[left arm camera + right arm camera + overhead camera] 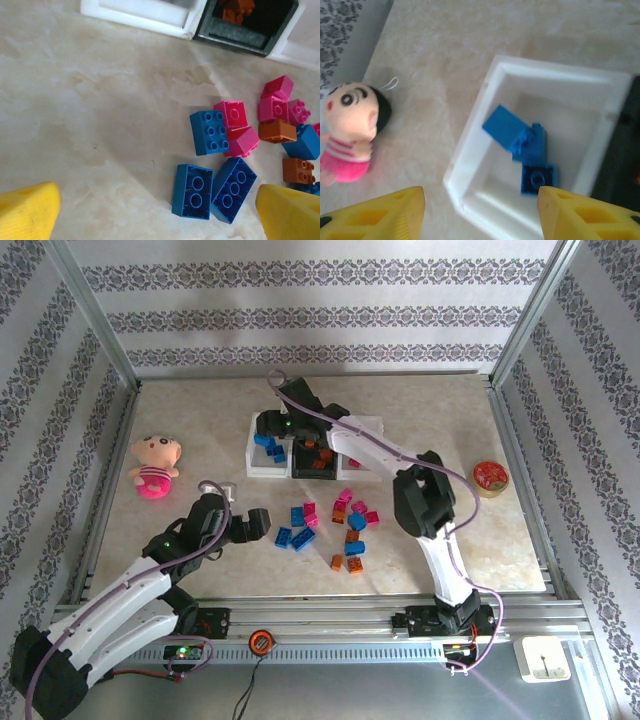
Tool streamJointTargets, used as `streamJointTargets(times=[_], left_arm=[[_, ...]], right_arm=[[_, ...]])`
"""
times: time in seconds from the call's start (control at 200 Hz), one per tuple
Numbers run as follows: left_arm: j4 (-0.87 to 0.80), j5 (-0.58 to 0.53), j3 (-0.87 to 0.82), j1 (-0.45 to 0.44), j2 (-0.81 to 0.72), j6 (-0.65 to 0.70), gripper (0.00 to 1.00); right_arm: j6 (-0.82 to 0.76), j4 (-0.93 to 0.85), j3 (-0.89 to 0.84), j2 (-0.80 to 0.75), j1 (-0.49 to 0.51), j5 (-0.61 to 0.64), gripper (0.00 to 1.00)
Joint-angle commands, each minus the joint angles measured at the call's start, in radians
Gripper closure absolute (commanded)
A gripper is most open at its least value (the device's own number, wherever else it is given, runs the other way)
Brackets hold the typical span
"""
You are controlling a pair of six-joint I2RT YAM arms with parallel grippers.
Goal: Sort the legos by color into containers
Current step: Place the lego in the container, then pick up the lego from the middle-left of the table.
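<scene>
2 touching blue legos at 2 o'clock of your spread left gripper (right gripper gapes too) may lift together.

Beige marble tabletop; patterned striped walls

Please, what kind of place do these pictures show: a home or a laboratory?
Most likely a laboratory robot cell. A left arm and a right arm are bolted to a metal rail, patterned wall panels in a metal frame enclose the table, and lego bricks lie near sorting trays.
</scene>
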Motion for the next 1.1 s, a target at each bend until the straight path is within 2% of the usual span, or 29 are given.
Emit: streamJointTargets(times=[0.0, 0.185, 0.255, 0.35, 0.45, 0.61, 0.819, 1.099], left_arm=[[0.073, 0.061, 0.072, -0.002, 0.086, 0.052, 0.04], [0.146, 0.188, 0.174, -0.011, 0.355, 0.103, 0.23], [0.153, 0.205, 0.206, -0.022, 0.441, 0.106, 0.31], [0.129, 0.202, 0.233, -0.043, 0.514, 0.106, 0.31], [0.071, 0.16, 0.23, -0.073, 0.526, 0.123, 0.27], [0.007, 0.139, 0.179, -0.112, 0.487, 0.135, 0.32], [-0.114, 0.064, 0.146, -0.179, 0.459, 0.112, 0.29], [-0.062, 0.057, 0.16, -0.199, 0.542, 0.131, 0.33]], right_arm=[[-0.018, 0.094, -0.216, -0.17, -0.002, -0.002, 0.39], [-0.007, 0.137, -0.581, -0.399, -0.027, 0.029, 0.39], [0.003, 0.144, -0.694, -0.474, -0.043, 0.036, 0.39], [0.012, 0.144, -0.805, -0.566, -0.063, 0.049, 0.39], [0.022, 0.143, -0.888, -0.652, -0.08, 0.063, 0.38], [0.032, 0.145, -0.965, -0.739, -0.109, 0.07, 0.38], [0.044, 0.154, -0.989, -0.769, -0.128, 0.067, 0.38], [0.052, 0.166, -0.988, -0.767, -0.132, 0.064, 0.38]])
